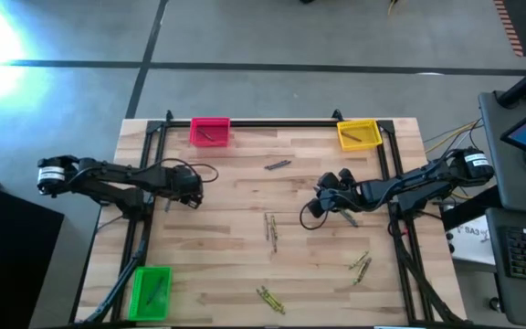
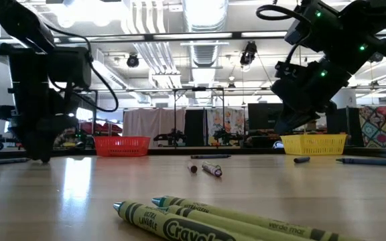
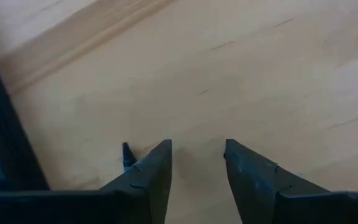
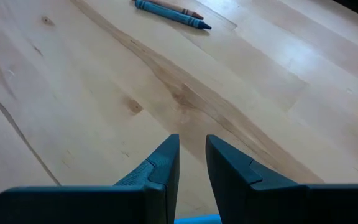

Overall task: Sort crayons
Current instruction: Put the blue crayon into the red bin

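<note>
Low view: paper-wrapped olive crayons (image 2: pixel 213 221) lie on the surface, light, stiff, apt to roll; pinch mid-length. Left end effector (image 3: pixel 197 152) open, empty; right end effector (image 4: pixel 192 146) slightly parted, holding a blue crayon.

Olive-yellow paper-wrapped crayons (image 2: pixel 213 221) are cut off by the low view's bottom edge; a blue crayon tip (image 3: pixel 127 155) shows only partly beside the left gripper's finger; contents of the green plastic bin (image 1: pixel 151 291) too small to tell.

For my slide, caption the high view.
Two arms over a wooden table with scattered crayons and three corner bins.
</note>
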